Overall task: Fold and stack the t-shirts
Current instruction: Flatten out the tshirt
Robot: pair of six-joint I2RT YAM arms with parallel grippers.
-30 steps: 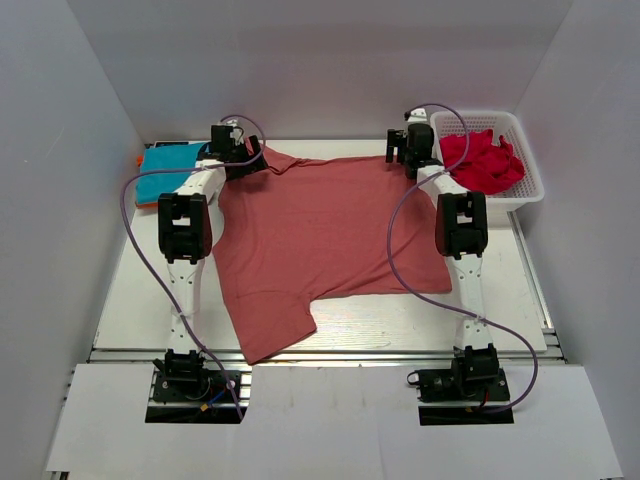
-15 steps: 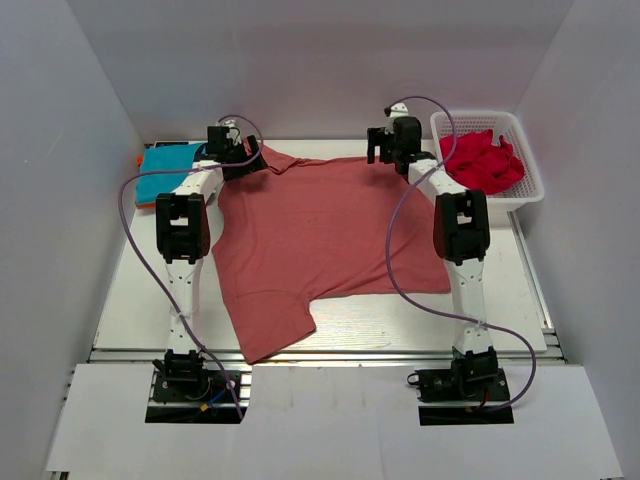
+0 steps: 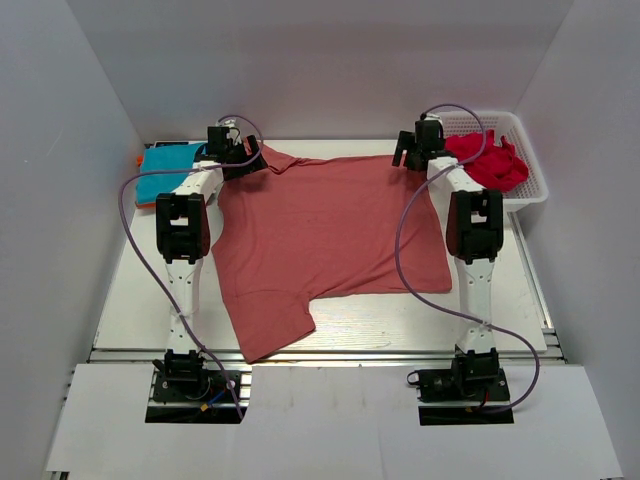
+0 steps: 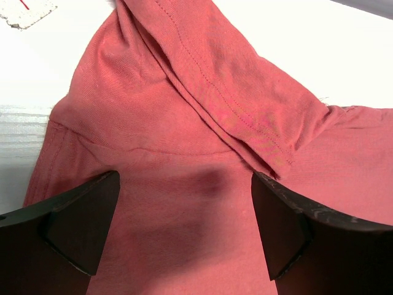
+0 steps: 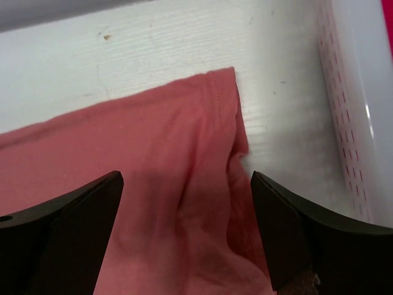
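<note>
Step in hand: start of folding. A dusty salmon-red cotton t-shirt [image 3: 320,240] lies spread flat in the middle of the white table [image 3: 400,320]. Its far edge is toward the back wall, and one short sleeve reaches toward the near left.

Left gripper [image 4: 184,184]: released, jaws wide apart, holding nothing. It hovers over the shirt's far left corner. There a doubled-over stitched sleeve hem [image 4: 245,123] lies folded onto the body cloth.

Right gripper [image 5: 187,184]: also released and empty. It is over the far right corner [image 5: 222,86], where the cloth is slightly rumpled just beside the basket wall.

Judgement on the next move: both grippers come down and pinch the far edge at their corners, so that edge can be carried toward the near side. The left pinch should take the doubled sleeve along with the layer beneath it. The right must keep off the basket.

Containers: a white plastic lattice basket [image 3: 533,190] at far right holds a crumpled heap of crimson cotton t-shirts [image 3: 490,160]; the count cannot be told. At far left, outside any container, a folded teal cotton t-shirt [image 3: 165,172] lies on the table. An orange edge [image 3: 136,160] shows just beside it.
</note>
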